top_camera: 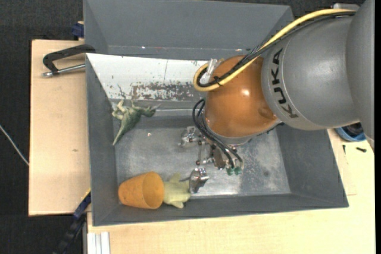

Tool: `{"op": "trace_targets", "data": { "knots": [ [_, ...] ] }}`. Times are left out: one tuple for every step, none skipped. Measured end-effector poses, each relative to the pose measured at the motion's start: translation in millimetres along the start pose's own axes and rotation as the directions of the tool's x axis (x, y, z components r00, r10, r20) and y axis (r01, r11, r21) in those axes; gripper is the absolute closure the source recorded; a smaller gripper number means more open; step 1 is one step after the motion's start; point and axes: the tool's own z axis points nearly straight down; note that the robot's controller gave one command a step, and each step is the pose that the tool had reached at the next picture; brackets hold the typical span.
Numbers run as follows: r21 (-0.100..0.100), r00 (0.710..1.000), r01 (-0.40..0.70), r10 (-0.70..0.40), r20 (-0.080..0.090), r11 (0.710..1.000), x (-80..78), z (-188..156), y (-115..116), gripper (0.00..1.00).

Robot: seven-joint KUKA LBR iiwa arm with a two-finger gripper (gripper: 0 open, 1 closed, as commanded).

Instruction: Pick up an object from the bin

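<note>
Pale yellow-green rubbery lump [174, 192] lies against the grey metal bin [178, 27] front wall, touching an orange plastic cup [141, 190]. Gripper [199, 178] sits just beside it, aperture indeterminable. Floor behind is open.

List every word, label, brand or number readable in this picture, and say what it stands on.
"KUKA": black letters running sideways on the grey arm housing.
No other text: the orange cup, the green toy dinosaur and the bin bear none that can be read.
</note>
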Motion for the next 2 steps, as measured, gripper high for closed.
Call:
{"op": "trace_targets", "data": {
  "knots": [
    [0.001,0.982,-0.190,0.190,0.006,0.982,-14.3,27.4,-81.3,0.00],
    [0.001,0.999,0.039,-0.039,0.011,0.999,-10.0,59.9,-24.8,0.00]
  ]
}}
